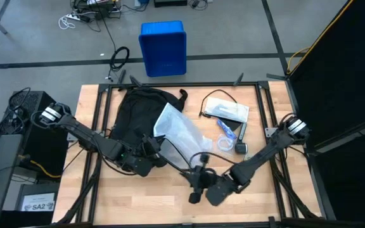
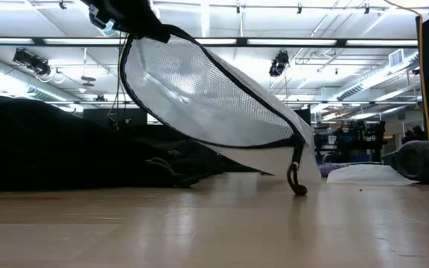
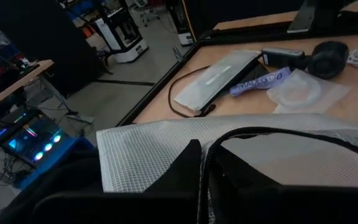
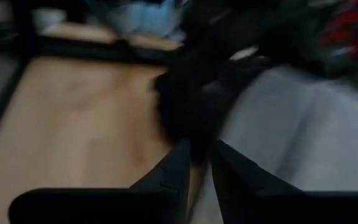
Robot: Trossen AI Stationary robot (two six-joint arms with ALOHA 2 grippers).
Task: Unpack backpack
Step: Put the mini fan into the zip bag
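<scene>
Grey workshop floor surrounds the wooden table [image 1: 170, 193], and beyond its far edge we see a blue bin [image 1: 163, 47] standing on that floor. On the table's far left portion lies the backpack [image 1: 135, 111], black and slumped, with its rounded top toward the bin. A white mesh pouch [image 1: 179, 130] with black edging stretches from the backpack toward the table's middle; in the low view it hangs lifted at one end, its lower corner and zipper pull [image 2: 296, 182] touching the wood.

We find the left gripper [image 1: 149, 152] at the near side of the backpack, clamped on the pouch's black edge, which runs between its fingers in the left wrist view. The right gripper [image 1: 198, 183] sits near the table's front centre, at the pouch's other end; its wrist picture is blurred, but we think the fingers stand slightly apart, not yet around the pouch's edge.

To the right of the pouch lie a flat grey case [image 1: 228, 109] with a black cord, a blue-lettered wrapper [image 1: 225, 130], a clear plastic bag [image 1: 227, 144] and a small dark roll [image 1: 241, 148], all close together on the wood
</scene>
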